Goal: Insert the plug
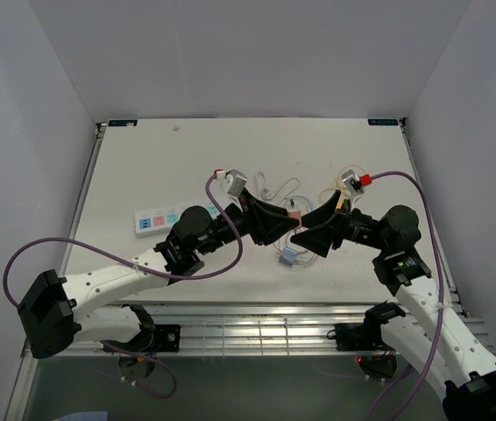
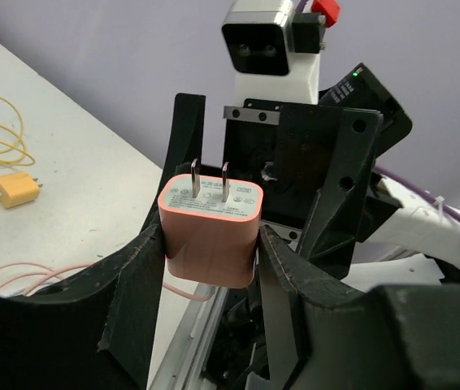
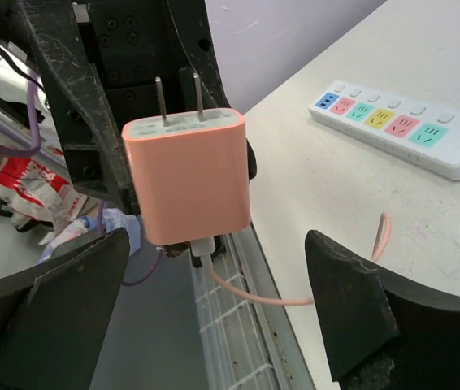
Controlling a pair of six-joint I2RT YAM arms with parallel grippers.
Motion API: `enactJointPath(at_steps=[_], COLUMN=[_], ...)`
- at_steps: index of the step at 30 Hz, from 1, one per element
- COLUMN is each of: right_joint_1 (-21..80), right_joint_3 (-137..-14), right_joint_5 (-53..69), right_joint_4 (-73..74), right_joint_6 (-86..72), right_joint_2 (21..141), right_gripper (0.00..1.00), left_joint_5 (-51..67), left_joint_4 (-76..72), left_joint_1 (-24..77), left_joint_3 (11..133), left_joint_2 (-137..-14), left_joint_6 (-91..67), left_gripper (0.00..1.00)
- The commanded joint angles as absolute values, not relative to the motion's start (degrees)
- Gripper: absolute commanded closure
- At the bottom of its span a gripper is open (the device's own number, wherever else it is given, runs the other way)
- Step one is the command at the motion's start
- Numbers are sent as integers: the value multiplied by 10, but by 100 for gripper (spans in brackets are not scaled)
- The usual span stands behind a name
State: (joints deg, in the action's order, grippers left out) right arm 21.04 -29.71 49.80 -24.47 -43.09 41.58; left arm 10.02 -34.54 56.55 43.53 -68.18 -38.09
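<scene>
A pink two-prong charger plug (image 2: 211, 231) is clamped between the fingers of my left gripper (image 2: 211, 248), prongs pointing up, held above the table. In the right wrist view the same plug (image 3: 188, 175) hangs in front of my right gripper (image 3: 214, 305), which is open wide and does not touch it. Its pink cable (image 3: 254, 294) trails down from its base. In the top view the two grippers meet at mid-table, left gripper (image 1: 272, 224), right gripper (image 1: 312, 232), with the plug (image 1: 294, 212) between them. The white power strip (image 1: 165, 219) with coloured sockets lies at the left; it also shows in the right wrist view (image 3: 401, 126).
A yellow plug (image 2: 15, 188) with a coiled yellow cable lies on the table. A blue plug with a clear cable (image 1: 289, 256) lies just in front of the grippers, and a white cable (image 1: 279, 189) behind them. The table's metal front rail (image 1: 265, 329) runs below.
</scene>
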Motion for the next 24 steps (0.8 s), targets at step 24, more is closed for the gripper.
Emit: enactJointPath(at_steps=[24], right_joint_1=[213], right_joint_3=[-509], right_joint_5=[289], right_joint_4=[109], right_joint_6=[-250], right_joint_2=[433], right_gripper=[2], left_joint_5=[68], left_joint_4=[20], left_joint_1=[570], left_joint_3=[615], left_joint_2=[-726], left_joint_6=[-67], left_gripper=[100])
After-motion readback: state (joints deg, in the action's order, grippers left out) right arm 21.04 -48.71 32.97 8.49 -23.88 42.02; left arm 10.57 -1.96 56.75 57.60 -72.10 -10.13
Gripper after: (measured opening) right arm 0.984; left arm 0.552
